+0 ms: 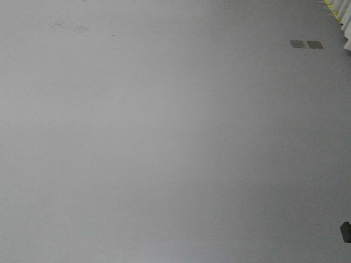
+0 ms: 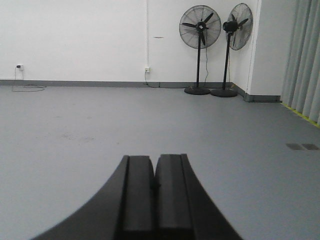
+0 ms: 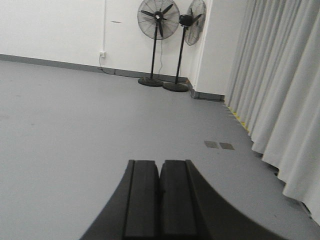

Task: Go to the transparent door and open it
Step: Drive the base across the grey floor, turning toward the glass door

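Note:
The transparent door is out of view in every frame. My left gripper (image 2: 154, 159) is shut and empty, its two black fingers pressed together over the grey floor. My right gripper (image 3: 160, 163) is also shut and empty, pointing across the floor toward the far wall. The front view shows mostly bare grey floor (image 1: 164, 137).
Two black pedestal fans (image 2: 200, 30) (image 3: 159, 20) stand in the far corner by the white wall. Grey-white curtains (image 3: 280, 85) hang along the right side (image 2: 302, 55). Two floor plates (image 3: 219, 145) (image 1: 306, 44) (image 2: 302, 146) lie near the curtains. Wall sockets with a cable (image 2: 20, 66) are far left.

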